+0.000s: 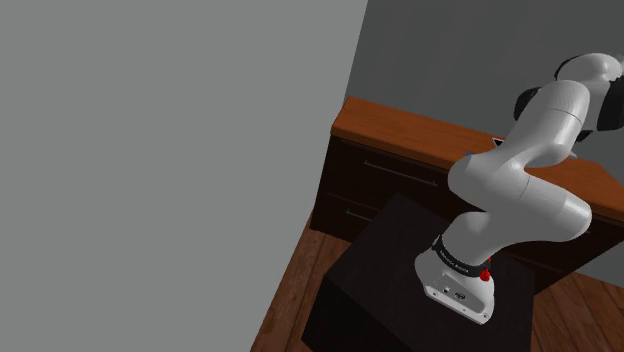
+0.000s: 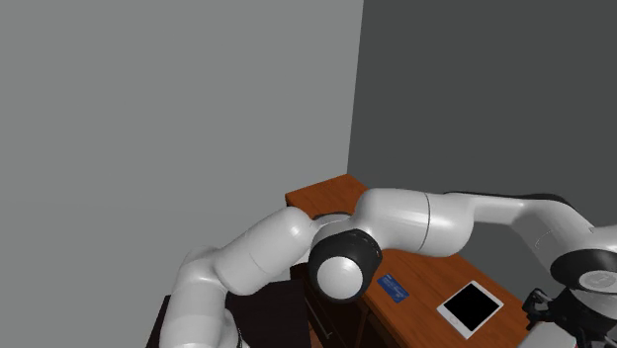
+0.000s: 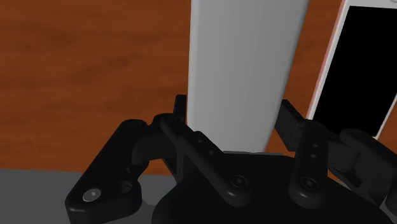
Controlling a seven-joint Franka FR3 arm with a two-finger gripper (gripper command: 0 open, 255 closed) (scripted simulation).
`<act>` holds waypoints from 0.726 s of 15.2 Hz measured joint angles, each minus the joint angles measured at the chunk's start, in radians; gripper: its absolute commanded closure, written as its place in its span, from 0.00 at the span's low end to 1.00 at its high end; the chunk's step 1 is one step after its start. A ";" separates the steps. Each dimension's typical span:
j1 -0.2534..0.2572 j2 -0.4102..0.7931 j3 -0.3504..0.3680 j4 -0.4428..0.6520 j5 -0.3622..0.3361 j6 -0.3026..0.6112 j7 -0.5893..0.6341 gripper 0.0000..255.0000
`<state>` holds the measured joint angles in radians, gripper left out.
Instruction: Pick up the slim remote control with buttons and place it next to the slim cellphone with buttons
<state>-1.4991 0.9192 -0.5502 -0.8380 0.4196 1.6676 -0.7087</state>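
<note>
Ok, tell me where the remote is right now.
In the wrist view the plain grey remote is clasped in the gripper, over the wooden desktop, right beside a white-framed black-screen device.

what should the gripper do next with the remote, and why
Probably lift straight up a little: the gripper clasps the pale slim remote on both sides, and a white-framed black-screened device lies close beside it on the wooden top, so sliding sideways might knock it.

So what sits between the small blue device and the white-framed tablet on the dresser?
Nothing: in the second exterior view bare dresser top separates the blue device and the tablet.
</note>
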 measured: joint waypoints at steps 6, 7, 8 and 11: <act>0.021 0.001 0.001 -0.083 0.005 0.077 -0.014 1.00; 0.025 0.000 0.001 -0.102 0.006 0.092 -0.017 1.00; 0.029 -0.001 0.001 -0.119 0.007 0.108 -0.021 1.00; 0.035 0.005 0.003 -0.146 0.010 0.138 -0.026 1.00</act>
<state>-1.4645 0.9241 -0.5475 -0.9842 0.4300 1.8055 -0.7343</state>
